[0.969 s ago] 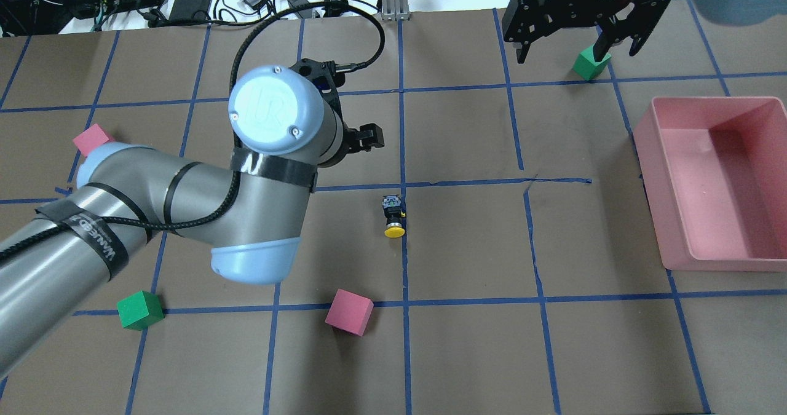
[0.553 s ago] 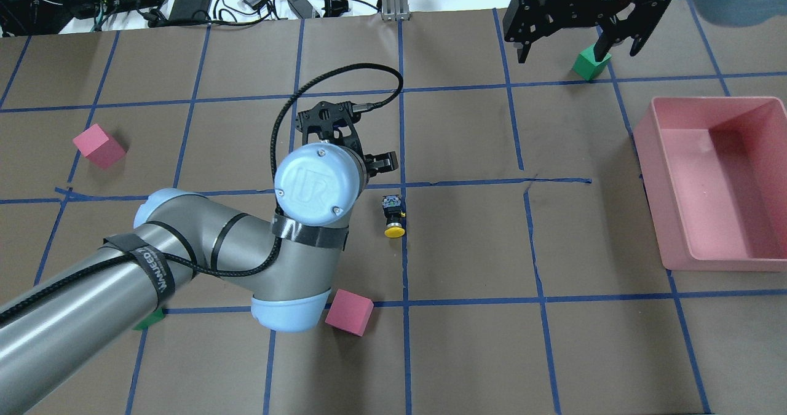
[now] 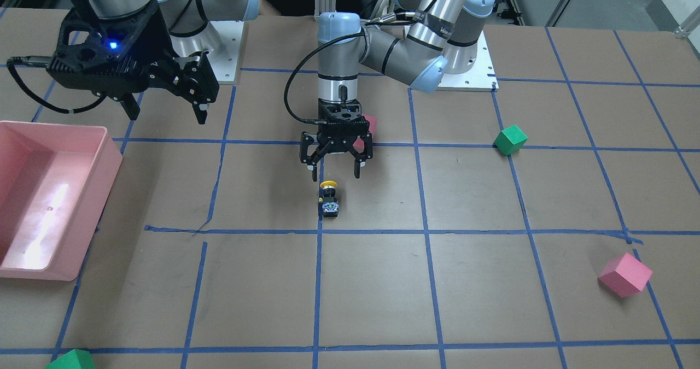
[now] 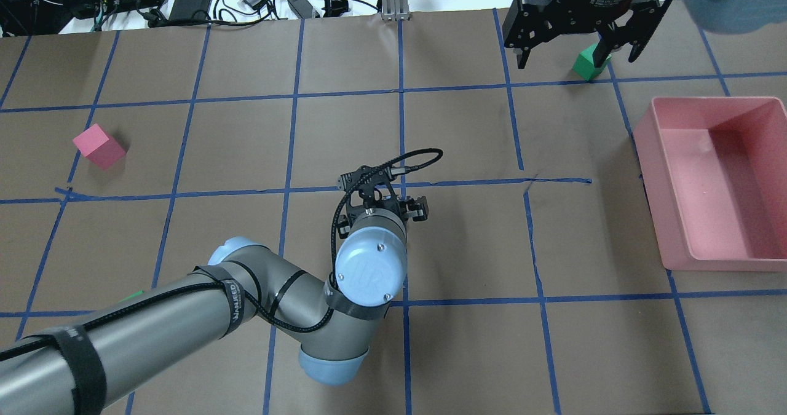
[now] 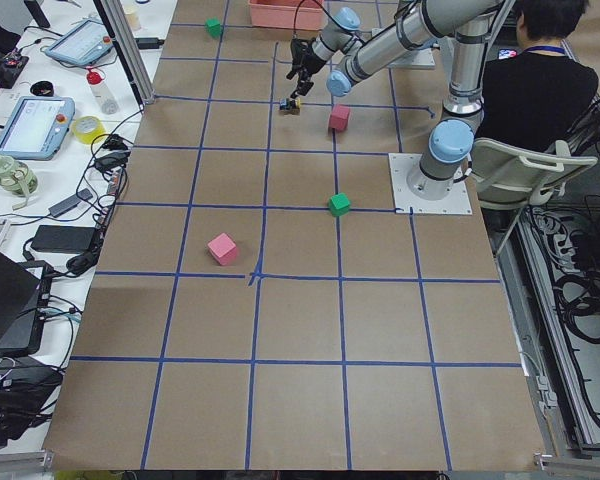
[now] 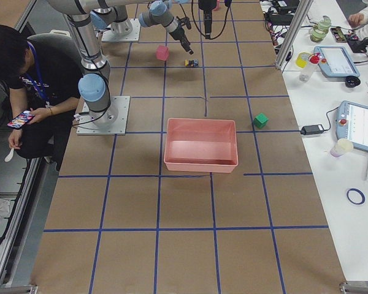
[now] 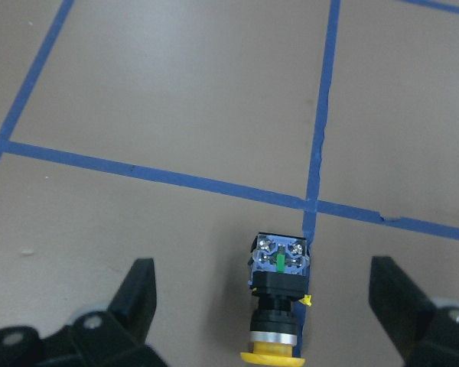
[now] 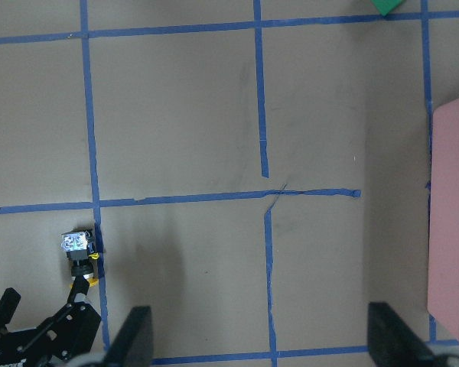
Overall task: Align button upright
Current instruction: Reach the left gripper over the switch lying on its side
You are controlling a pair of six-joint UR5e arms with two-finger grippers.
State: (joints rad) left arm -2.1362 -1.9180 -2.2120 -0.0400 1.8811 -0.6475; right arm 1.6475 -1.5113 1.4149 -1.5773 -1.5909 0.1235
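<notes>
The button (image 3: pixel 328 198) lies on its side on a blue tape line, its yellow cap towards the robot's base and its grey-white base block away from it. My left gripper (image 3: pixel 335 172) is open and hangs just above the cap end, pointing down. In the left wrist view the button (image 7: pixel 278 298) lies between the two fingers (image 7: pixel 138 294), untouched. In the overhead view my left wrist hides the button. My right gripper (image 3: pixel 167 109) is open and empty, raised at the far side of the table. The right wrist view shows the button (image 8: pixel 80 256) at lower left.
A pink bin (image 4: pixel 707 101) stands at the table's right. A green cube (image 4: pixel 584 66) sits well beyond my right gripper. A pink cube (image 4: pixel 98 146) lies far left. Another pink cube (image 3: pixel 371 123) sits just behind my left gripper, and a green cube (image 3: pixel 510 139) lies further along.
My left arm has swung right and towards the table's near side. Its gripper now hangs over the button and hides it in the overhead view. My right gripper has hardly moved.
</notes>
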